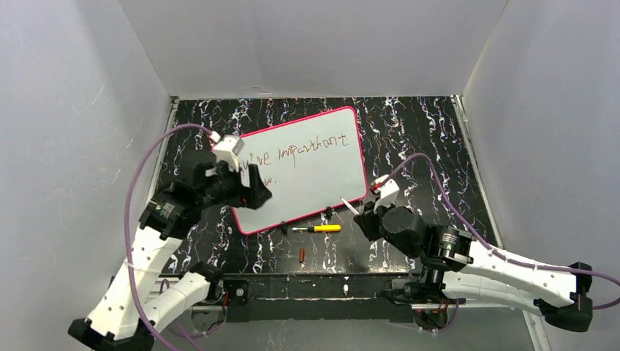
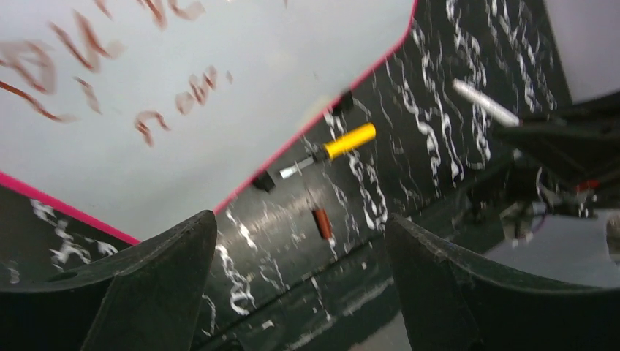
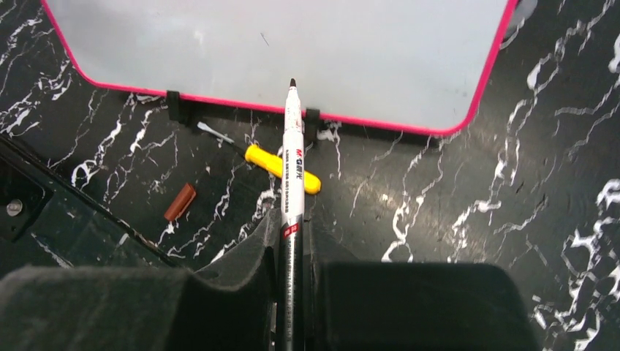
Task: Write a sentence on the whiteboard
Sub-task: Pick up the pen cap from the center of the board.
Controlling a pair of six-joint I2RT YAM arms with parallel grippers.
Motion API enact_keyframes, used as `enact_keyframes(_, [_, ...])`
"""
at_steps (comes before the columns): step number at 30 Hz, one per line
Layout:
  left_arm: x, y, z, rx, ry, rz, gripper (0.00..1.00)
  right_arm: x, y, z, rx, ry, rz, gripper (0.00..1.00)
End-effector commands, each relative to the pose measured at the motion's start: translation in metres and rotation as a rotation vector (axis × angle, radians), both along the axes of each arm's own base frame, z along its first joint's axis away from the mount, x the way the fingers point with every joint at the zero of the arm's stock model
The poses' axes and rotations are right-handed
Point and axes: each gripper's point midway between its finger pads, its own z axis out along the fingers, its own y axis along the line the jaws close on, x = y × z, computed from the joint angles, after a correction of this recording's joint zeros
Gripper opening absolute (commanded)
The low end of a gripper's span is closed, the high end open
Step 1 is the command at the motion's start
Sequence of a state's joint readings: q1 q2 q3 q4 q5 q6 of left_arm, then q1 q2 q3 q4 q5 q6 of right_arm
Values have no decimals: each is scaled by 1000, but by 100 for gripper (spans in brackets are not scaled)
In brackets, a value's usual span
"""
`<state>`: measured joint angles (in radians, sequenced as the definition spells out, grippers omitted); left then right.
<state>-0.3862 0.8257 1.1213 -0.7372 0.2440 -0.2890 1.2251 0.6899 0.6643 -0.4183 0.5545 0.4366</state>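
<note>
Black, white-veined worktop [image 1: 409,131] forms the floor of a plain grey-walled enclosure. No container is in view.

1. Nearest the arm bases, a small red-brown cap [image 1: 302,254] lies loose. Just beyond it lies a yellow-handled screwdriver [image 1: 322,228], close to the near rim of the whiteboard [image 1: 314,183].
2. The right fingers [image 3: 424,307] are clamped narrowly on a white marker [image 3: 293,146], gripping the rear of the barrel. The bare dark tip points at the near rim, beside a black clip [image 3: 312,124]. Judged light, stiff and slim, the marker should be held firmly, since tip pressure could twist it in the grip.
3. The left fingers [image 2: 146,278] are spread wide with nothing between them, positioned over the board's left part. They are not in contact with the board.
4. The whiteboard lies flat at mid-worktop, turned at an angle. It is judged rigid, light and smooth-faced, and liable to slide under writing force. Brace it at the pink rim or a corner, not on the lettering.
5. The sentence [image 1: 307,146] runs along the far part of the board, and a short second line starts below it at the left.
</note>
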Motion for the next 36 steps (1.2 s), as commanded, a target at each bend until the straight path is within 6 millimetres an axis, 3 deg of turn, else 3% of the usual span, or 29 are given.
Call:
enact_keyframes(1, [-33,-15,-40,18,184,16,81,3,-7,-5,124,23,-88,1])
enact_keyframes(6, [-70,-48,-103,144,343,-59,79,8,-4,-13,239,-12,-115,1])
enact_keyframes(11, [-86,-73,-144,265,382,-111,79,18,-5,-12,344,-64,-175,1])
enact_keyframes(12, [-91,-91,-164,283,417,-141,79,25,-12,-17,333,-79,-231,1])
enact_keyframes(15, [-95,-109,-183,291,434,-170,78,30,-12,-13,341,-94,-266,1])
enact_keyframes(20, [-95,-123,-206,321,465,-178,60,34,-12,-10,324,-98,-284,1])
enact_keyframes(23, [-96,-121,-219,358,490,-164,55,33,-11,-9,327,-97,-280,1])
enact_keyframes(29, [-101,-122,-243,393,550,-146,35,33,-11,-8,342,-98,-279,1])
enact_keyframes(36, [-96,-116,-250,442,543,-113,35,33,-11,-9,343,-97,-277,1])
